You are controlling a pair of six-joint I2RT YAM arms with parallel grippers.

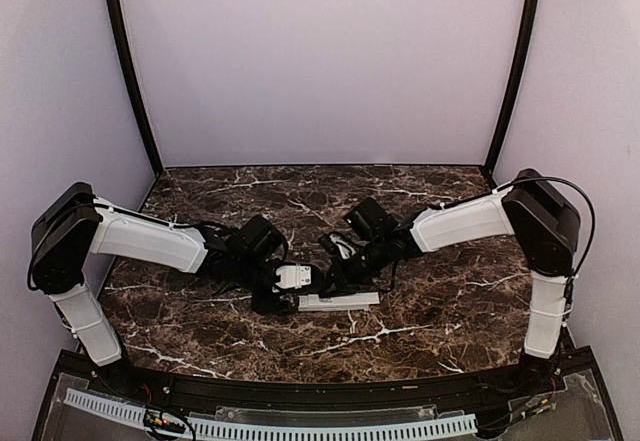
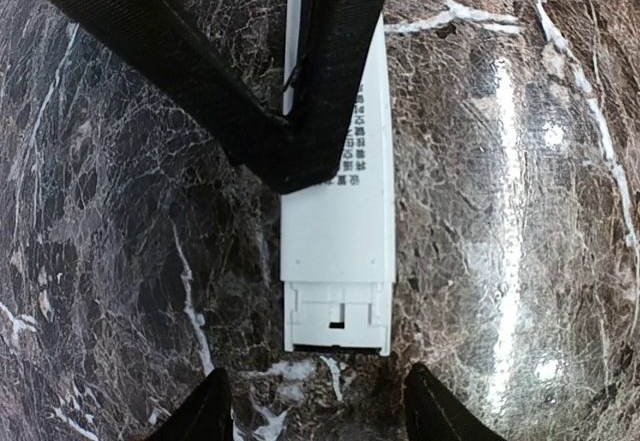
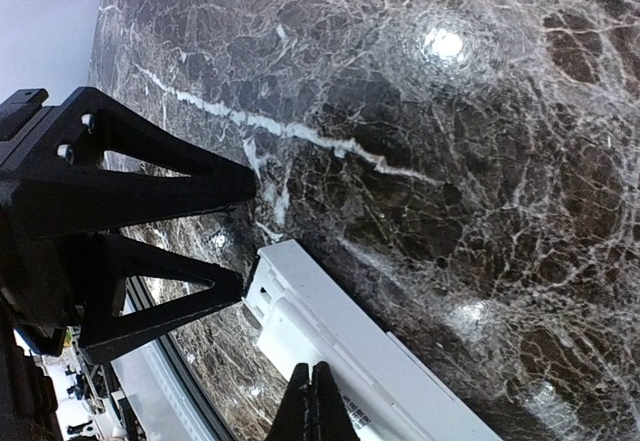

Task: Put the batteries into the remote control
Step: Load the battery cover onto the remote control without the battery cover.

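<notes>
Close to the near edge of the table point(image 1: 450, 333), about its middle, lay the remote control point(image 1: 338, 301), its notched end facing the left pincer point(image 2: 325, 416), which stood released just before that end. The right pincer point(image 3: 315, 401) was clenched empty with its tip on the remote control, probably to stop it from sliding; batteries showed in no view.

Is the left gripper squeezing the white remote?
No, the left gripper is open, with its fingers spread apart and just short of the remote, touching none of it.
</notes>
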